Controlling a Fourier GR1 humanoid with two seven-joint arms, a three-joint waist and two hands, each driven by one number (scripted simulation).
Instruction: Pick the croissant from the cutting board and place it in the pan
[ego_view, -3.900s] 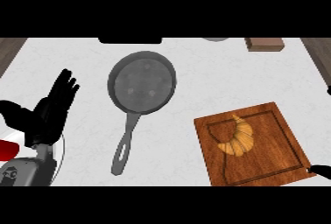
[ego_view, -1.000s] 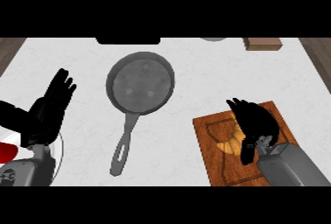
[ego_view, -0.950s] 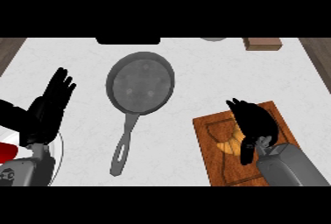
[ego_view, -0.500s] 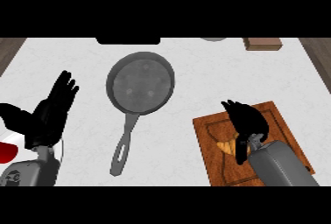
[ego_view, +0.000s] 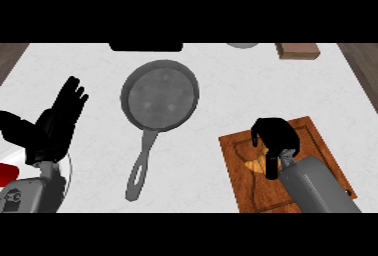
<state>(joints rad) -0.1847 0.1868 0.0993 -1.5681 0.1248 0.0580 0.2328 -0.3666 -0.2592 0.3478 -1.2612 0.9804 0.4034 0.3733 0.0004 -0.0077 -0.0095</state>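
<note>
From the head view, the black right hand (ego_view: 275, 137) is over the brown wooden cutting board (ego_view: 314, 135) at the lower right, its fingers curled down around the golden-brown croissant (ego_view: 255, 161). Only the pastry's lower end shows beneath the hand, still on the board. The round dark grey pan (ego_view: 159, 96) with its long handle lies well apart, up and to the left on the white counter (ego_view: 221, 90). The black left hand (ego_view: 53, 127) rests open at the left edge, fingers straight and slightly spread.
</note>
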